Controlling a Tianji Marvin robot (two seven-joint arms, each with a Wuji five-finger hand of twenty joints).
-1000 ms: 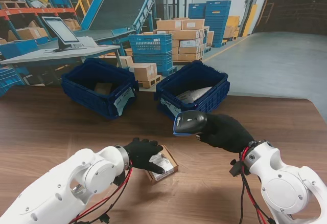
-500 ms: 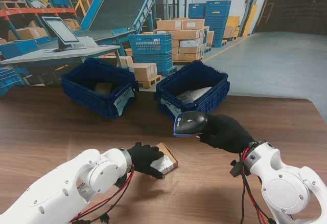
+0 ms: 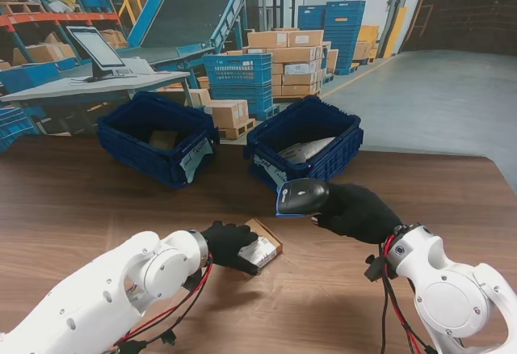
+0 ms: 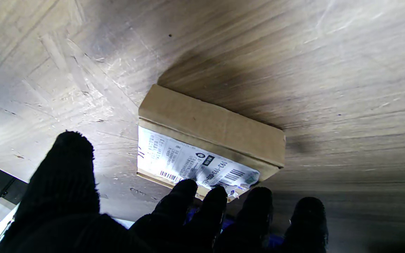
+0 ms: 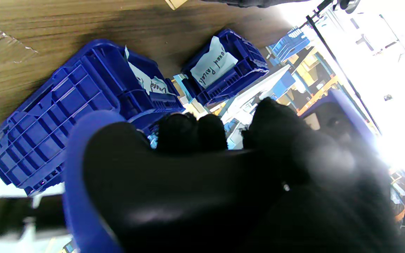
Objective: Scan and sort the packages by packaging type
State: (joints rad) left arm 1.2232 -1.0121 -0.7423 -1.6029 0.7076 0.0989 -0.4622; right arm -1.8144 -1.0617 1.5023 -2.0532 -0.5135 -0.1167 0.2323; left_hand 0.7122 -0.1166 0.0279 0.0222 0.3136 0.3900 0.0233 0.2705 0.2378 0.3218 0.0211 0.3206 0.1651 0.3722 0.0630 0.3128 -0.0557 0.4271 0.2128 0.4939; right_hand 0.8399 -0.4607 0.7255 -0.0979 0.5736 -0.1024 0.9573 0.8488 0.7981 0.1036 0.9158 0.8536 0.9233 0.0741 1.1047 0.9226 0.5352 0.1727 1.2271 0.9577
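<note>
Left blue bin point(image 3: 137, 132) holding box point(image 3: 163, 139), right blue bin point(image 3: 331, 132) holding mailer point(image 3: 305, 149)

Stand view sharp; wrist views glare-blown, near foreground blurred.

A paper tag point(image 5: 213, 63) on the blue bin point(image 5: 239, 72) reads "Boxed Parcels".

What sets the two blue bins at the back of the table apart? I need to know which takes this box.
The left bin holds a brown cardboard box; the right bin holds a pale soft bag. The right wrist view shows the left bin's paper label reading "Boxed Parcels", while the right bin's label is creased and only partly legible. Both are blue ribbed plastic crates bearing handwritten labels.
</note>
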